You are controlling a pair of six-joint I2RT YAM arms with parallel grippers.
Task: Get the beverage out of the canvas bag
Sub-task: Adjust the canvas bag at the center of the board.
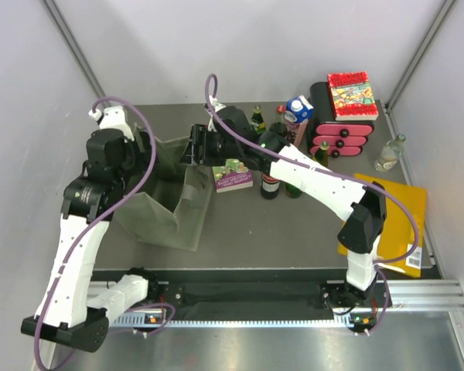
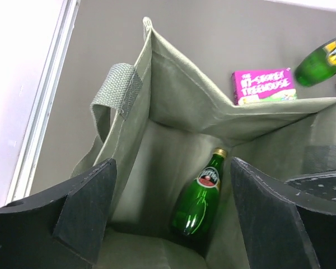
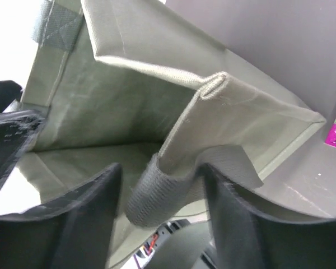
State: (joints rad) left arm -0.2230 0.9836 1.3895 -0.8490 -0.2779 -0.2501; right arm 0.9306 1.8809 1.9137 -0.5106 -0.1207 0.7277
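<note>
The left end effector hangs over the mouth of the bag with its fingers spread wide. The bottle lies right below it on the bag floor, leaning, cap pointing away. The right end effector has the strap and the folded rim between its fingers, but I can't tell if it's actually pinching. If it were me, I'd get that rim held firmly so the mouth stays wide, then drop the left one straight down and grab the neck. That glass body looks slippery.
</note>
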